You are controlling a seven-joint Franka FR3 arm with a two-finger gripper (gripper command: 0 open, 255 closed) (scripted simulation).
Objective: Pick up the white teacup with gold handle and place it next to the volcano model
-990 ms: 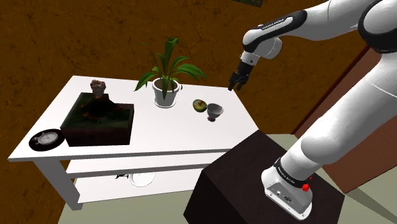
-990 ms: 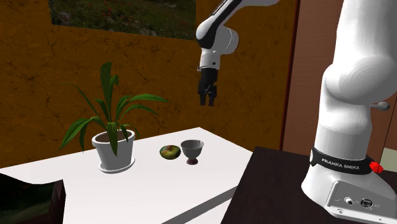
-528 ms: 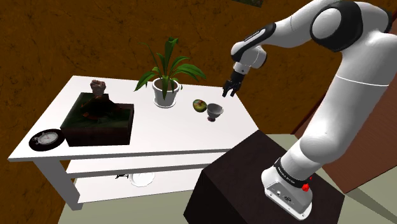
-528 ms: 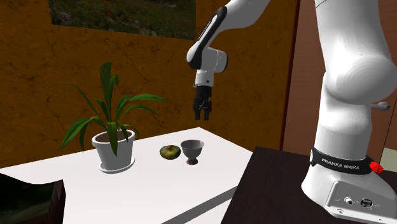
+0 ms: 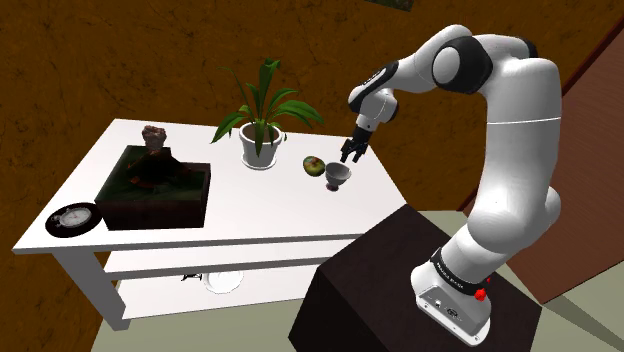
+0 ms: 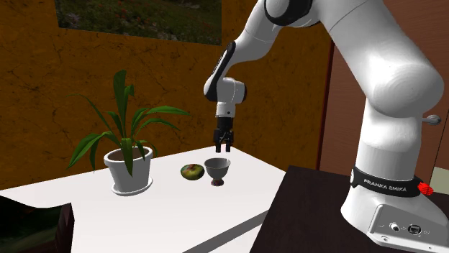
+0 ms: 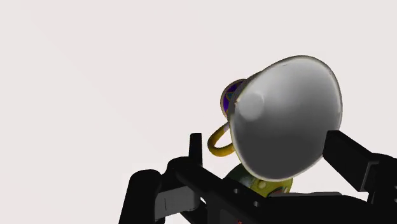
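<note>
White lettering "FRANKA EMIKA" (image 6: 387,187) is read on the black band round the arm's base, second ext. view.

Containers:
- 1 teacup (image 5: 338,177), a grey-white bowl on a dark foot. Its gold loop handle (image 7: 219,142) is seen in the wrist view, and the inside is seen as plain grey-white.
- 1 white pot (image 5: 259,151), holding a green long-leaved plant (image 5: 262,100).
- 1 dark square base (image 5: 160,195), carrying the volcano model (image 5: 154,140), brown at the top.

Also counted on the white surface (image 5: 250,215): 1 green fruit half (image 5: 313,165) & 1 round black dish (image 5: 75,218). On the shelf below, 1 clear bowl-like item (image 5: 224,281) is seen, contents not made out.

The teacup is stood upright nr the surface's edge toward the dark stand (image 5: 370,275), just beside the fruit half. The pot is placed roughly btwn it and the volcano model, which is well apart from the cup. The gripper (image 6: 221,146) is held just above the teacup, pointed down. 2 fingers (image 7: 347,156) are counted, set wide apart, w/ the teacup seen btwn them & not clasped.
</note>
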